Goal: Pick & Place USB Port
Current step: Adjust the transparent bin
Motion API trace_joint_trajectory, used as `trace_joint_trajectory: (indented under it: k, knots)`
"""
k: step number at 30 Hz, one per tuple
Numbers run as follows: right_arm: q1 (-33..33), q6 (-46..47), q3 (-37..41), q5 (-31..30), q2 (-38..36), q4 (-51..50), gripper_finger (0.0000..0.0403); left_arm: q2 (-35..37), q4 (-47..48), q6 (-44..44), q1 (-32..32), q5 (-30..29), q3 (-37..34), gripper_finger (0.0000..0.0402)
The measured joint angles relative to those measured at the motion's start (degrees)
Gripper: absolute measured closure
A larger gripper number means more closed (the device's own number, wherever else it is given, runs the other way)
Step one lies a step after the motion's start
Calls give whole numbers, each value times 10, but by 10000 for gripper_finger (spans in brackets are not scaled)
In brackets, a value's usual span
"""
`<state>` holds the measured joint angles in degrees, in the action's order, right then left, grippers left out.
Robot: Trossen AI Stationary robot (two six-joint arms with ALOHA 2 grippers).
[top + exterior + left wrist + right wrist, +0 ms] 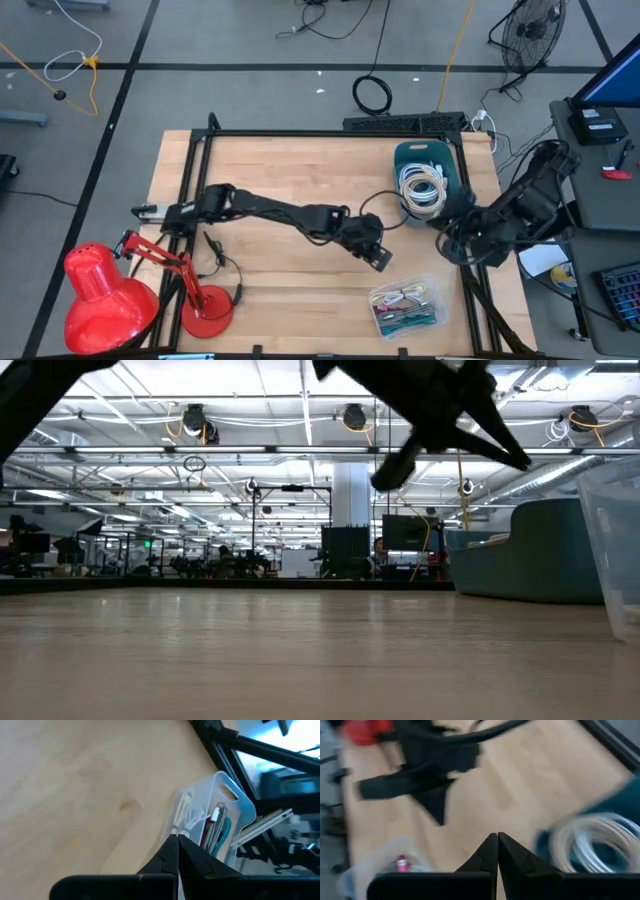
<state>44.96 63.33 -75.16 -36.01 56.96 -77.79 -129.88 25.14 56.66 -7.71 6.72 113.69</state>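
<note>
Left gripper [378, 256], fingers pressed together on nothing, hangs over the bare wooden table [280, 170], a clear tray [405, 305] of cables just beyond its tips; the right gripper [448, 243], likewise closed and empty, waits beside one teal bin [420, 152] holding white cable coils [423, 189]. One red lamp [100, 290] stands beside the left arm, with a fan [530, 35] on the grey floor beyond the table.
</note>
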Motion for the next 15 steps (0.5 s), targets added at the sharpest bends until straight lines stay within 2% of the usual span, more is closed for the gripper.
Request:
trace_joint_trajectory:
  k: [5,11,15]
  knots:
    - [9,129,2,-25,0,-127,402,-41,-37,-9,15,14,0,400]
    - [9,140,17,-61,-1,-125,403,-81,-127,-14,19,78,0,401]
    - [8,150,33,-64,0,-121,403,-100,-180,4,10,85,0,401]
